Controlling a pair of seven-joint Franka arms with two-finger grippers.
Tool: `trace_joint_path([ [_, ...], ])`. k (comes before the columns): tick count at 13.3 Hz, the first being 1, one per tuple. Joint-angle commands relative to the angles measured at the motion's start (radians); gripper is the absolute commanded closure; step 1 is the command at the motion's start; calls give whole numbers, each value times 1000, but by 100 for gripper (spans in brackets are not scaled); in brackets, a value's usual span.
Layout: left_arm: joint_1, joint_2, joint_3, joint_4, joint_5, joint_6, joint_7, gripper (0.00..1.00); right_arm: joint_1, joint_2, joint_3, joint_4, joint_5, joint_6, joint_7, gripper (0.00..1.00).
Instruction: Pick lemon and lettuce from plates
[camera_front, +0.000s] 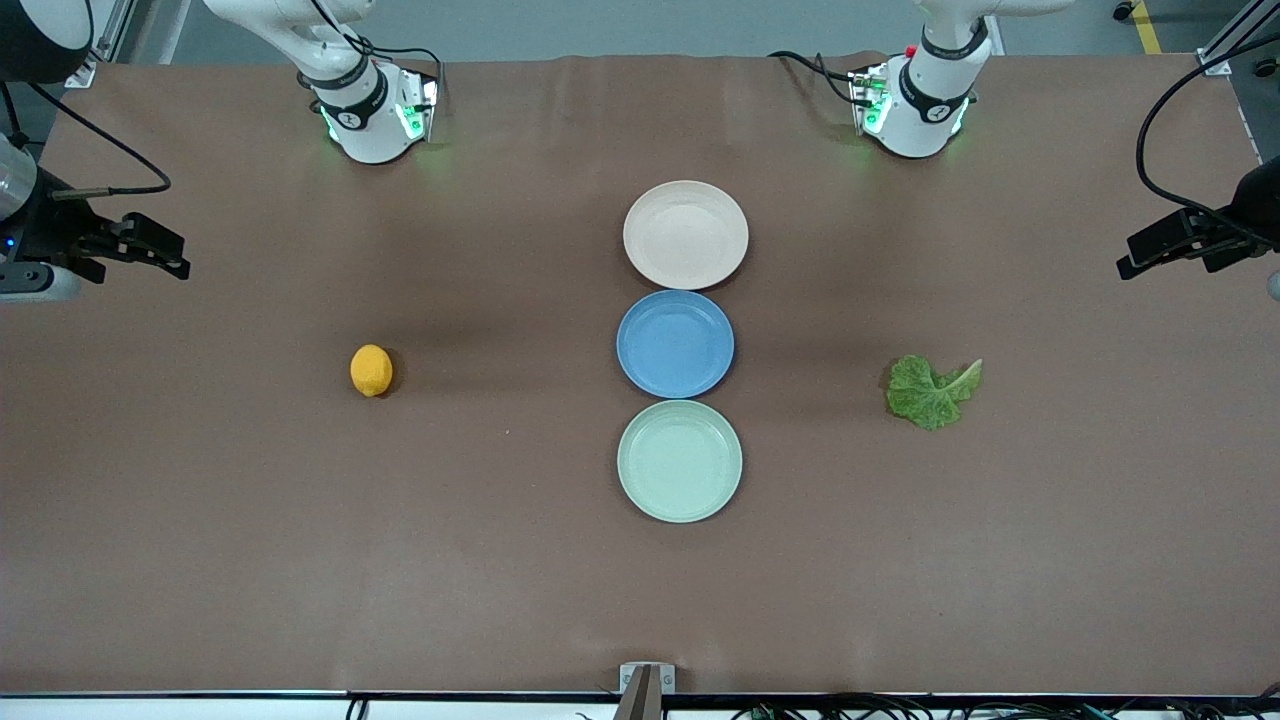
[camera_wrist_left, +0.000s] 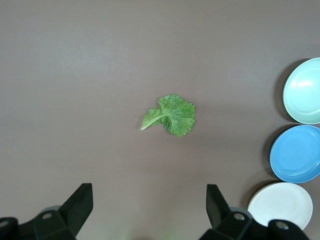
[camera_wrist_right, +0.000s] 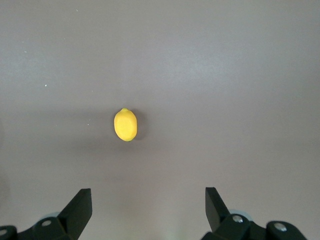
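The lemon lies on the bare brown table toward the right arm's end, off the plates; it also shows in the right wrist view. The lettuce lies on the bare table toward the left arm's end and shows in the left wrist view. The beige-pink plate and the mint green plate are empty. My right gripper is open and empty, high over the table. My left gripper is open and empty, high over the table.
An empty blue plate sits between the two pale plates, the three in a row down the table's middle. The robot bases stand at the table's edge farthest from the front camera.
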Motion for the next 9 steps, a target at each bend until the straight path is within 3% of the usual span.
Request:
trace_joint_path([
  [1, -1, -7, 6, 21, 5, -16, 10, 0, 6, -36, -10, -36, 13, 21, -5, 0],
  [9, -1, -7, 1, 25, 14, -16, 16, 0, 9, -29, -9, -13, 13, 16, -6, 0],
])
